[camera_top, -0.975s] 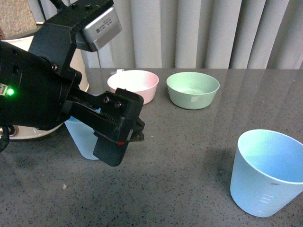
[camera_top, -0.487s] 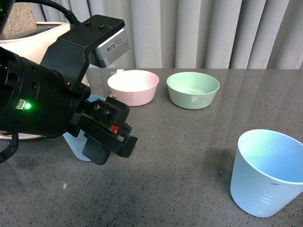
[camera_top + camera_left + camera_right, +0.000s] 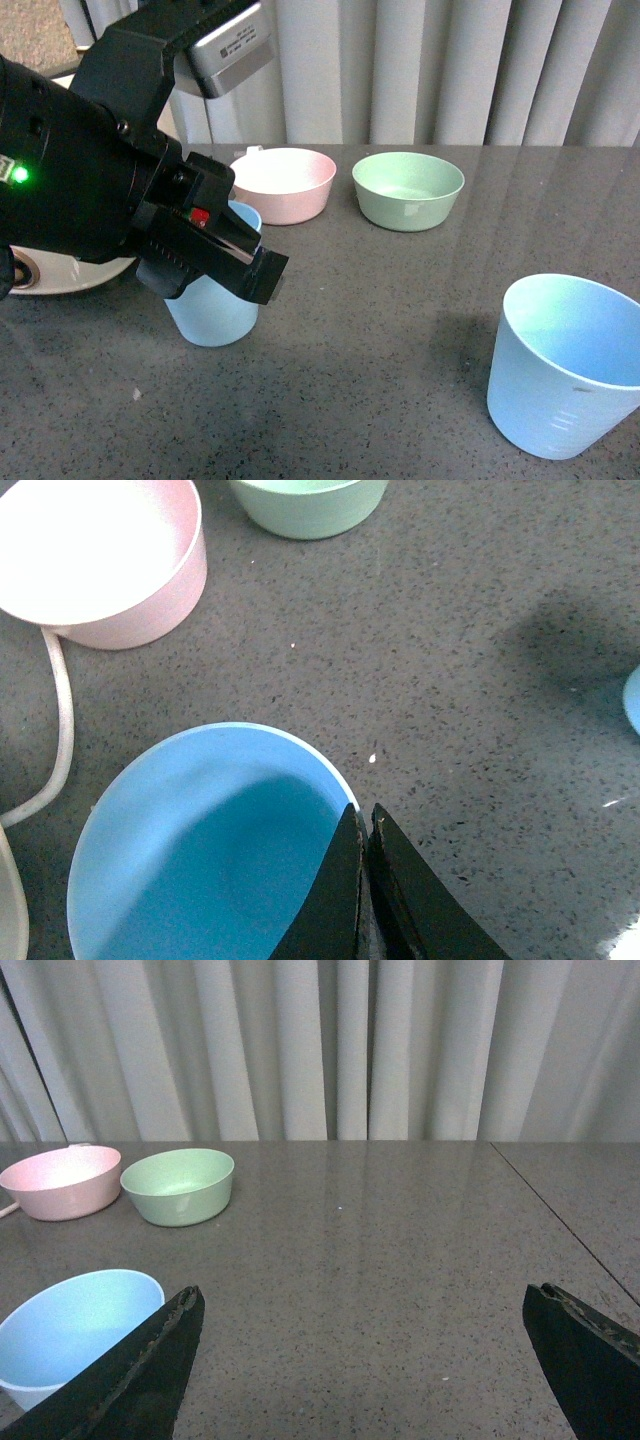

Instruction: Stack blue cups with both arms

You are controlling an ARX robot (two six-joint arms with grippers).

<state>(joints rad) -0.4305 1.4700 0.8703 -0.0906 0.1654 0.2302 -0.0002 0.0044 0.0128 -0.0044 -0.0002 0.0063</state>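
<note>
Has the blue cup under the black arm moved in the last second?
Yes. The blue cup has shifted right: before it sat left of the pink bowl, now it stands in front of the bowl's left edge.
</note>
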